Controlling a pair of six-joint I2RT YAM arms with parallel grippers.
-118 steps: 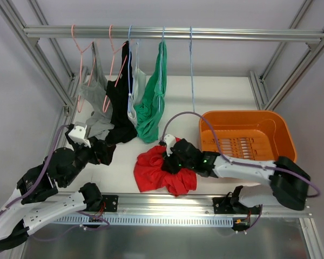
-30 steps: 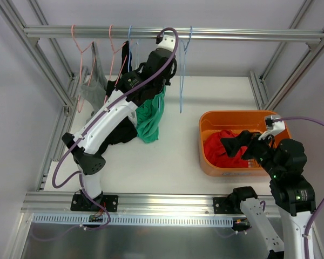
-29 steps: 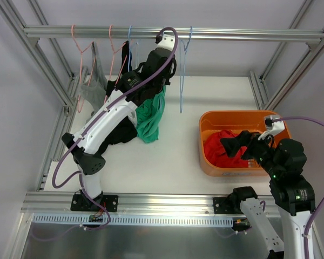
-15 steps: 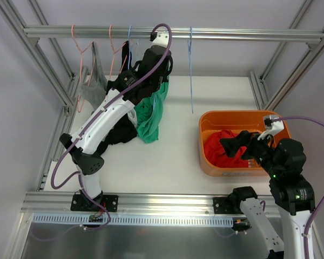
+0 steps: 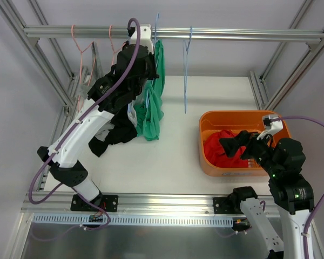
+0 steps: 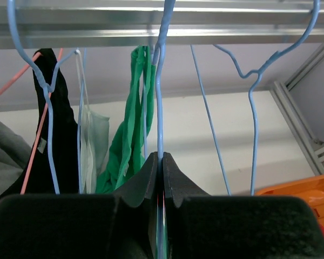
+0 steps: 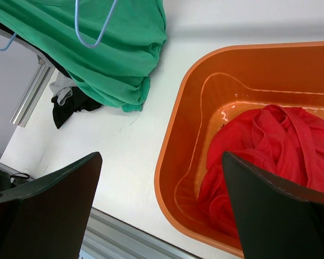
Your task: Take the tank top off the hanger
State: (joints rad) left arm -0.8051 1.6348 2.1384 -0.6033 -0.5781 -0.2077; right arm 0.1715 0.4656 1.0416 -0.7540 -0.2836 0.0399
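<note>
White tabletop (image 5: 173, 156) lies under an aluminium rail (image 5: 232, 35) that carries a row of wire hangers. The left claw (image 6: 161, 162) is raised to the rail, its fingers pressed together on the neck of a blue hanger (image 6: 160, 97). The green tank top (image 5: 154, 108) hangs from that hanger, draping in loose folds towards the tabletop, just beside a black garment (image 5: 116, 129) and a pale one on neighbouring hangers. An empty blue hanger (image 5: 186, 70) hangs apart to the right. The right claw (image 7: 161, 156) hovers with fingers wide apart and empty over the near corner of the orange basket (image 5: 281, 127), in which a red garment (image 5: 221, 148) lies. Assessment: the tank top is light, limp and stretchy, and will bunch rather than hold shape. The thin wire hanger is likely to swing and flex. Best purchase appears to be a shoulder strap or the gathered fabric below the hanger, drawn off one shoulder at a time while the left claw steadies the wire.
</note>
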